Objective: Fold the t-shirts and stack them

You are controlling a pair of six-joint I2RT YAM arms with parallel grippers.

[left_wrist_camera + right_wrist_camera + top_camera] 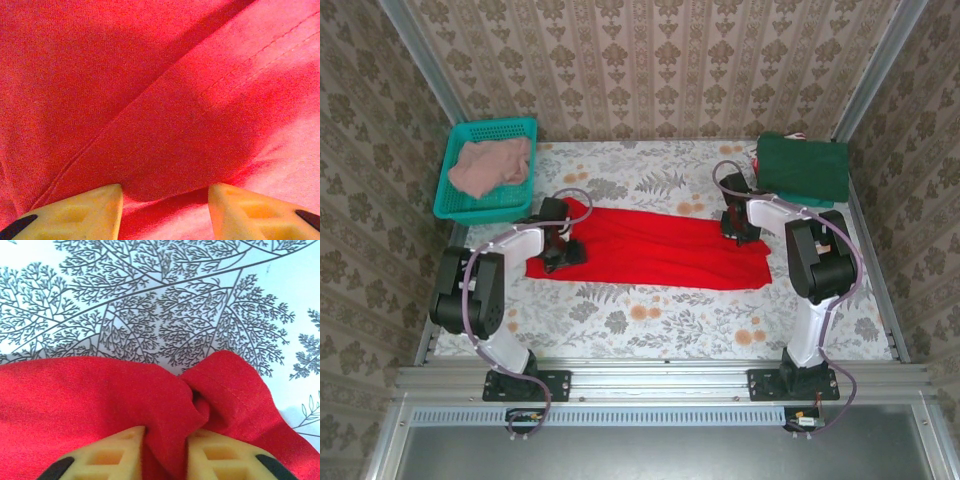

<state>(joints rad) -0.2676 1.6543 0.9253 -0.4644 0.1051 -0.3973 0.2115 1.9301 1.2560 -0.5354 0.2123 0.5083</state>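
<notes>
Red t-shirt (660, 250), a bright tee of soft thin cloth, lies in the top view as a long flat band across the flowered white table (650, 310), stretched between the two hands. The left gripper (560, 255) stands on its left end and the right gripper (740, 232) on its far right corner. Behind the right gripper, well apart from the red cloth, is a stack of folded dark green t-shirts (803, 165). Behind the left gripper, a crumpled dusty pink t-shirt (490, 165) rests in a teal plastic mesh basket (485, 126).

From the left wrist, the red t-shirt (150, 100) lies under the hand and in front of it, with a diagonal fold edge and a stitched seam. The left gripper (165, 192) has its yellow fingers (95, 205) clearly apart. A low ridge of cloth rises between them, but they do not pinch it, so this hand holds nothing.

From the right wrist, the right gripper (167, 432) is nearly closed on the red t-shirt (75, 400). A pleat of cloth is squeezed between the fingers, just beside the hemmed edge, and the bare table (150, 300) begins right in front of them.

I judge the cloth light, limp and not fragile. It will sag and wrinkle when lifted, and it may slide out of a shallow pinch. The best hold seems to be at the corners or on the hem, where the layers are thicker, with both hands moving together so that the fold line comes out straight.
</notes>
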